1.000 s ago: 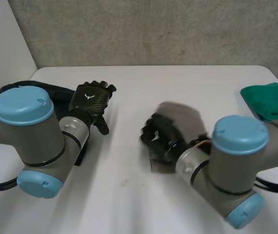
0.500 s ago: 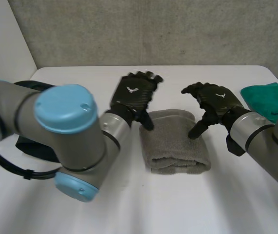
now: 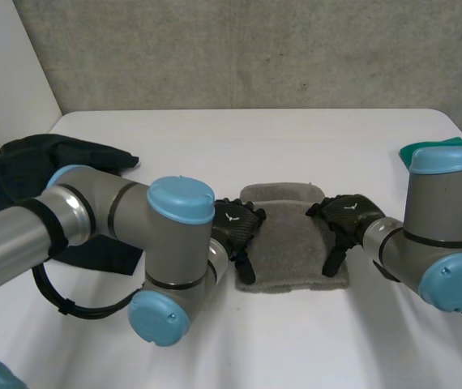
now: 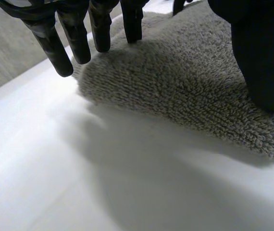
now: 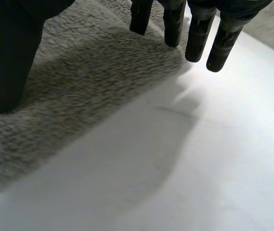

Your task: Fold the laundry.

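Grey towel (image 3: 294,235) lies folded at mid tabletop (image 3: 296,332), with the left hand (image 3: 239,227) at its left edge and the right hand (image 3: 346,217) at its right edge. This item appears nearly done. A dark garment (image 3: 28,174) lies crumpled beside the left arm, apparently unfolded; the fold state of the green cloth (image 3: 438,144) cannot be told. The wrist views add that each hand is spread, with straight fingers (image 4: 74,43) (image 5: 194,38) at the towel's edge and the thumb (image 4: 264,57) (image 5: 7,57) on the pile, pinching nothing.

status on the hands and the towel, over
Left hand open, at grey towel left edge. Right hand open, at its right edge. Towel folded, flat mid-table. Black cloth off to the left, clear.
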